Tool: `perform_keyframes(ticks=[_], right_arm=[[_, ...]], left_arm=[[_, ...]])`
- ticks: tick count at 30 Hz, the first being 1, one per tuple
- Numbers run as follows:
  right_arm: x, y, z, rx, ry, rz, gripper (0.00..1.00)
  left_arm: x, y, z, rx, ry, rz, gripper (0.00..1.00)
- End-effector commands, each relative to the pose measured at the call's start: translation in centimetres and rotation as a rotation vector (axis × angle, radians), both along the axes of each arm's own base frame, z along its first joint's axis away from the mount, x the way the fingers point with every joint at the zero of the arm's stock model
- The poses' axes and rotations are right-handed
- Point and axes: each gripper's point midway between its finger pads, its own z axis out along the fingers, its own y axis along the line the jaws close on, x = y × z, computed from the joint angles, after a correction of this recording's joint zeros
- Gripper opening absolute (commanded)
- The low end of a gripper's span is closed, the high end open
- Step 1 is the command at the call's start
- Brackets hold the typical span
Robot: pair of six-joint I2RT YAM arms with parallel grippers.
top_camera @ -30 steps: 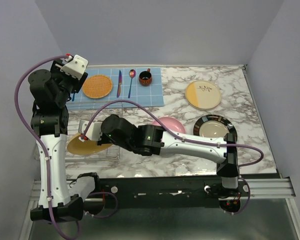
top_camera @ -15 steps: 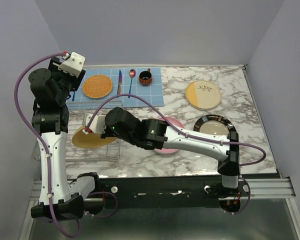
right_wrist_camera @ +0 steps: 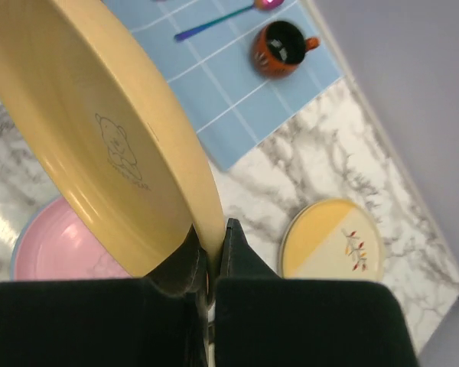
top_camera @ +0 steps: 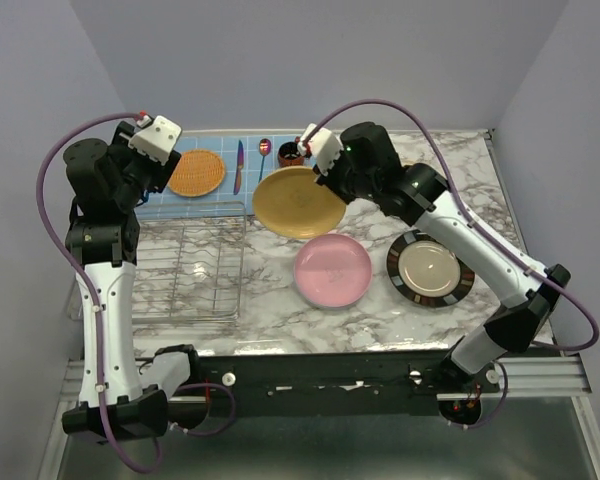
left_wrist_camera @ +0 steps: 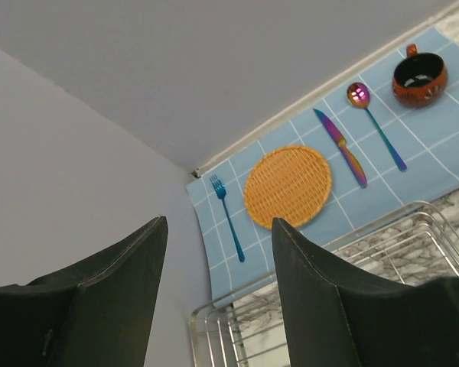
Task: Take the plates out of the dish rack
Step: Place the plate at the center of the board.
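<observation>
Well clear of the dish rack (top_camera: 195, 270) — found the yellow-orange plate (top_camera: 298, 202) aloft and tilted over the table's (top_camera: 280, 325) far middle, clamped at its far rim by the right gripper (right_wrist_camera: 211, 248). Probably needed only levelling, then lowering onto the pink plate (top_camera: 332, 270), just nearer in. Saw the left gripper (left_wrist_camera: 219, 223) raised at the far-left corner — jaws apart, empty.

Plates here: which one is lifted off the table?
The yellow-orange round plate, pinched by its rim in the right gripper; the pink plate, black-rimmed plate and cream-and-yellow plate lie flat.
</observation>
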Motion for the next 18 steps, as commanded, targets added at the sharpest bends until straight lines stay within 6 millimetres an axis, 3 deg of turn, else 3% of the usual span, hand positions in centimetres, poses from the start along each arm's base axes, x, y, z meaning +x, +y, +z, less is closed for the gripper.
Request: perform_keyframes(ticks=[1,2,6,10,11,13,14,18], right_arm=[[-4.2,-1.9,-4.9,0.002,0.333,0.13,0.01],[-4.4,-3.7,-5.9,-0.016,0.408,0.115,0.01],[-5.4,-6.1,-7.8,0.017,0.604,0.157,0.01],[-4.2,-8.2,-8.8,0.047,0.671,0.143,0.01],[-3.9,-9.2,-10.1,0.037,0.725,0.134,0.01],[-3.9,-9.4,-10.6,0.059,0.788,0.148,0.01],[-4.1,-10.0,-12.3,0.04,0.87,0.153,0.01],[-4.1,-10.4,-14.8,0.026,0.98,0.161,0.01]], left_arm=[[-1.1,-1.7,-4.2,0.042,0.132,-0.128,0.65],[-1.3,-2.2,-4.6,0.074,0.142,-0.17,0.65],[-2.0,-2.6,-6.6,0.11,0.205,-0.218,0.65],[-2.5,-2.8,-7.8,0.121,0.228,-0.234,0.64],[-2.6,-2.9,-8.0,0.123,0.23,-0.24,0.64],[-2.9,-3.1,-8.6,0.126,0.243,-0.253,0.64],[-3.0,-3.1,-8.8,0.127,0.247,-0.255,0.64],[-3.6,-3.5,-10.2,0.117,0.285,-0.282,0.64]])
